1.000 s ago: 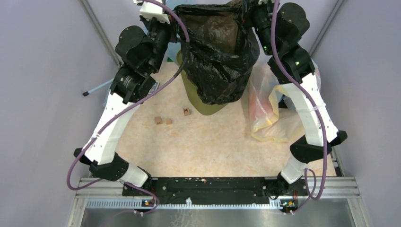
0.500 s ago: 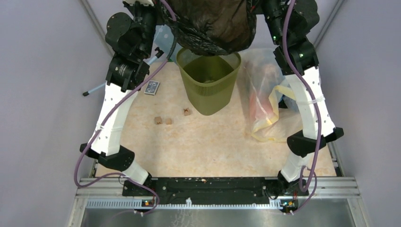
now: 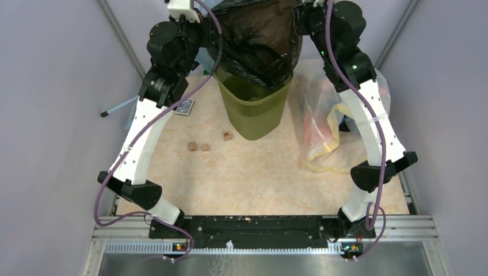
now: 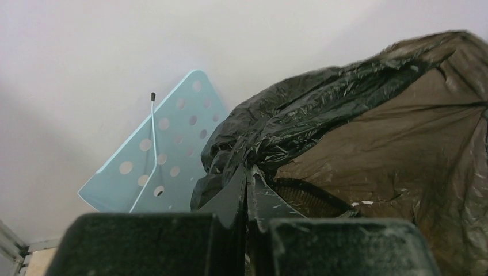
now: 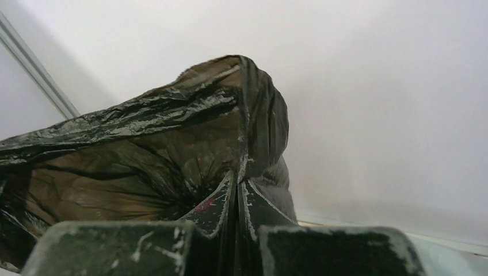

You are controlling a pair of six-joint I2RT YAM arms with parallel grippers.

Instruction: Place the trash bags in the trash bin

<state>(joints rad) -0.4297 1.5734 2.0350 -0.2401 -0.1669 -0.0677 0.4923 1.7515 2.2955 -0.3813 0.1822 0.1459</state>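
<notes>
Overhead, the bag (image 3: 259, 40) hung at 12 o'clock, held open from both sides, its bottom seemingly just entering the bin (image 3: 253, 112); lowering and release looked left to do. Left wrist: the left tool (image 4: 247, 181) was pinched shut on the bag's rim. Right wrist: the right tool (image 5: 237, 184) was likewise clamped on the rim.

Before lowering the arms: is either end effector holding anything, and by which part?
Both hold the black trash bag by its mouth rim: left end effector at the left edge, right end effector at the right.

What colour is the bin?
The trash bin is olive green; top view shows it best.
</notes>
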